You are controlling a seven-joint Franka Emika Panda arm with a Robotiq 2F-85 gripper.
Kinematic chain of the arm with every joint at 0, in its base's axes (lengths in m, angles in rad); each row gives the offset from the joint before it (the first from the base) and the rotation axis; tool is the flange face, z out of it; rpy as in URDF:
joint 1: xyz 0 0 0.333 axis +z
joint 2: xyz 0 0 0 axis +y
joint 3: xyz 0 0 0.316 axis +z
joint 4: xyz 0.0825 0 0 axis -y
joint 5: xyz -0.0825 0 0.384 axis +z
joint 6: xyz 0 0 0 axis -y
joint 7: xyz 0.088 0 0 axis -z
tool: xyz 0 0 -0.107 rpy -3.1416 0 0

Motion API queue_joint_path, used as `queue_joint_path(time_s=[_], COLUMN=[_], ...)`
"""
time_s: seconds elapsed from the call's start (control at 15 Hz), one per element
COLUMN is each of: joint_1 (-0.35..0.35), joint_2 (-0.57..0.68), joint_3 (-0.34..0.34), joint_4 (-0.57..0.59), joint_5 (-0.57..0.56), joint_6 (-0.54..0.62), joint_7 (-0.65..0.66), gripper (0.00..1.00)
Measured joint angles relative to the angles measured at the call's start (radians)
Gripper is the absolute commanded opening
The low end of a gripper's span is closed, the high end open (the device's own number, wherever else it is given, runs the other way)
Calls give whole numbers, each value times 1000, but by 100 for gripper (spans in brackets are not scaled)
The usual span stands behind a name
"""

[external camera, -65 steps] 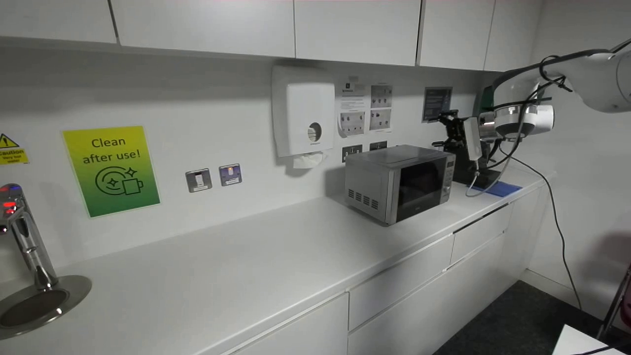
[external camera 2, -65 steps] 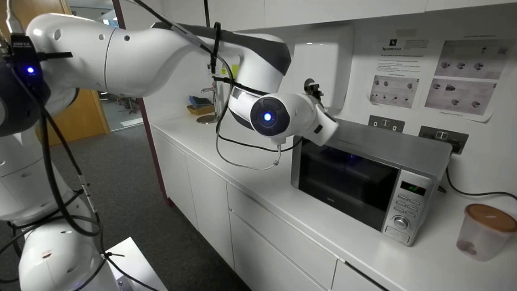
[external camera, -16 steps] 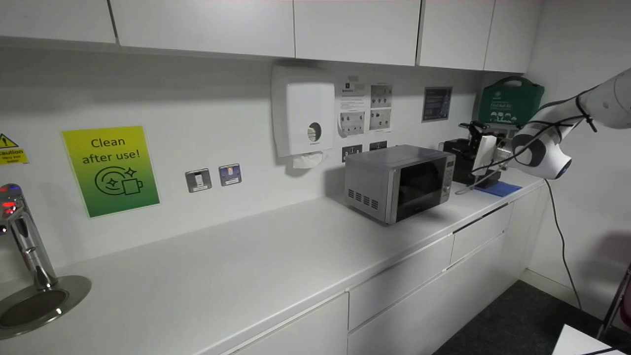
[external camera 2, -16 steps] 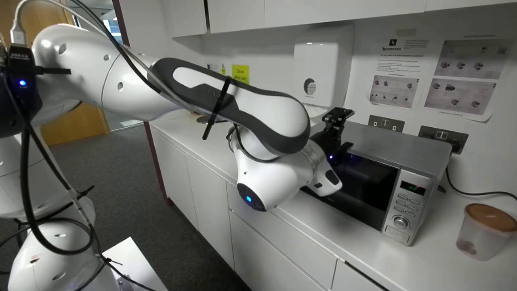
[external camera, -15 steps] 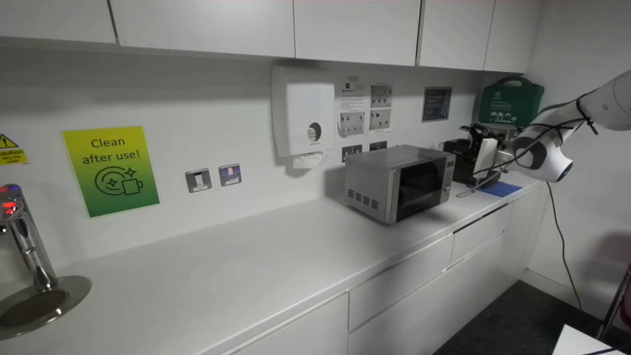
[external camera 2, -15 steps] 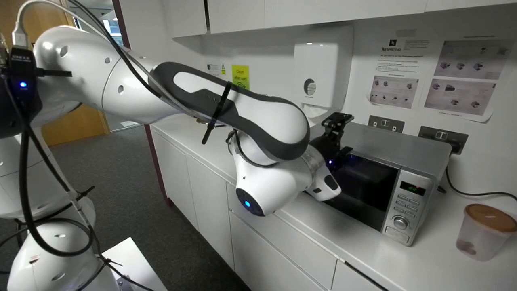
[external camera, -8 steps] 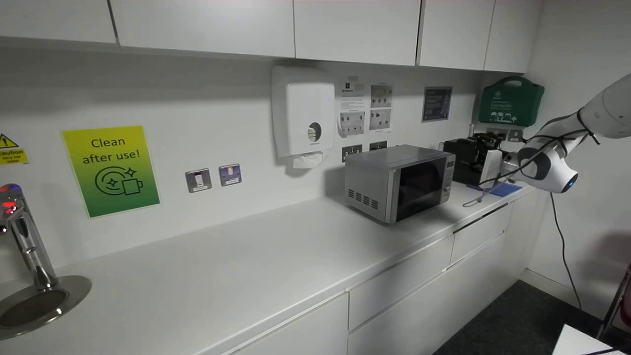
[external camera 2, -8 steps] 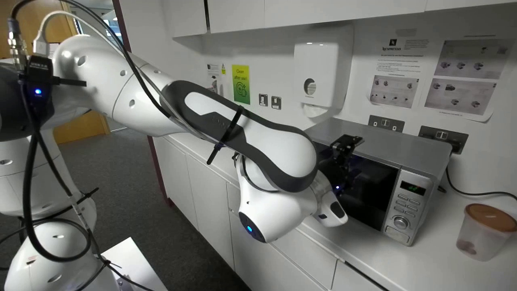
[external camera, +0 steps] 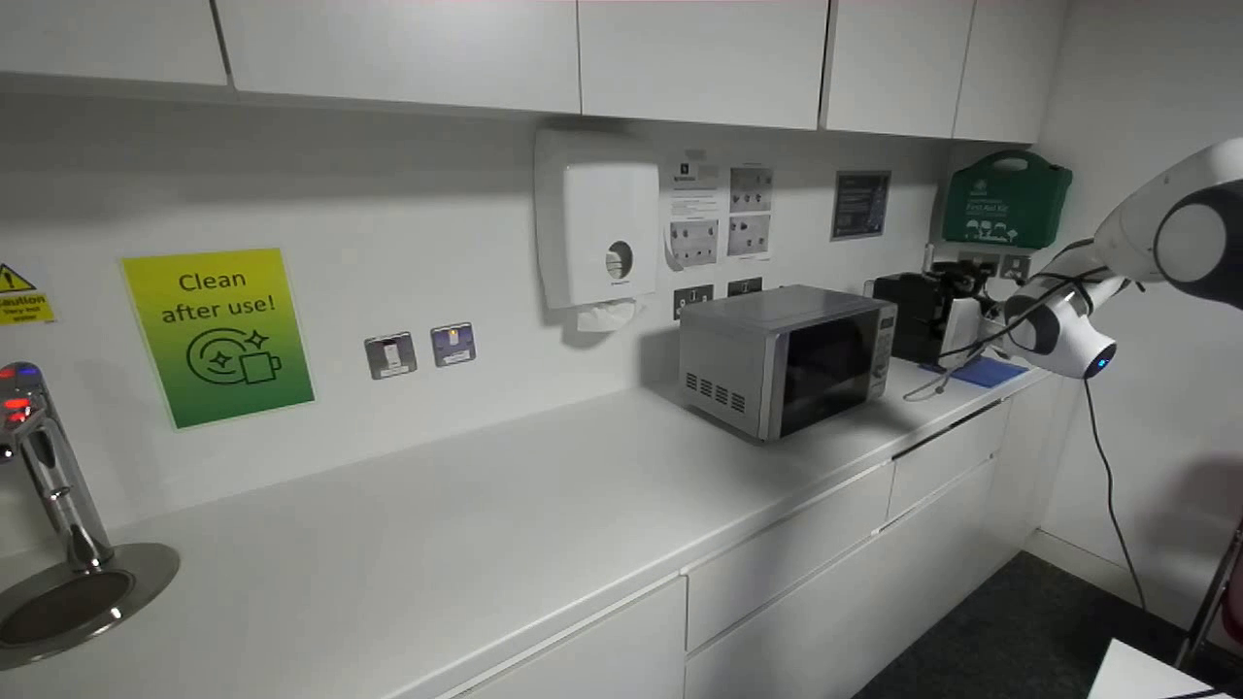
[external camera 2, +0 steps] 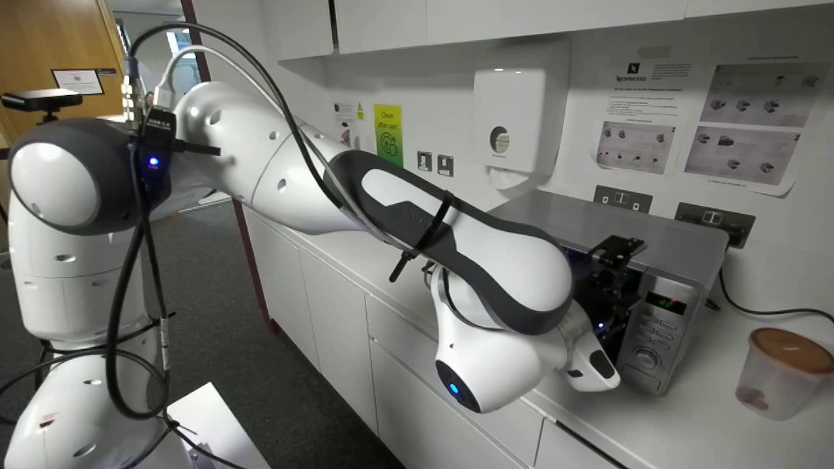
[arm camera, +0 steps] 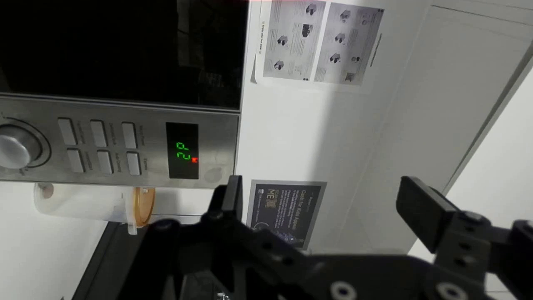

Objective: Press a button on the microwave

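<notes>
Hand (arm camera: 320, 196) spread near microwave (external camera: 767, 359) (display (arm camera: 182, 151) lit) | white counter (external camera: 408, 515) | dark floor (external camera 2: 280, 371)

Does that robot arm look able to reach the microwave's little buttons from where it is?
Probably, yes: in the wrist view nothing covers the small buttons. The open claw seems to point off to one side of them, though, so it would likely have to shift over first.

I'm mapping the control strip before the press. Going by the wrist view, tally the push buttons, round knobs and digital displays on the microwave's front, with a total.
Push buttons: 6
Round knob: 1
Digital display: 1
Total: 8
</notes>
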Motion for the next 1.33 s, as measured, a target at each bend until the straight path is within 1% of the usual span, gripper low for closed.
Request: queue_joint_path(time_s=[0.2, 0.27, 0.4, 0.47, 0.6, 1.33], joint_1=[-3, -3, -3, -3, -3, -5], joint_2=[78, 100, 130, 137, 139, 156], joint_3=[-3, -3, -3, -3, -4, -4], joint_4=[73, 89, 105, 107, 107, 103], joint_5=[12, 4, -49, -77, -92, -93], joint_6=[15, 37, 100, 121, 131, 131], joint_7=[3, 7, 32, 51, 58, 58], gripper=[100, 100, 100, 100, 100, 100])
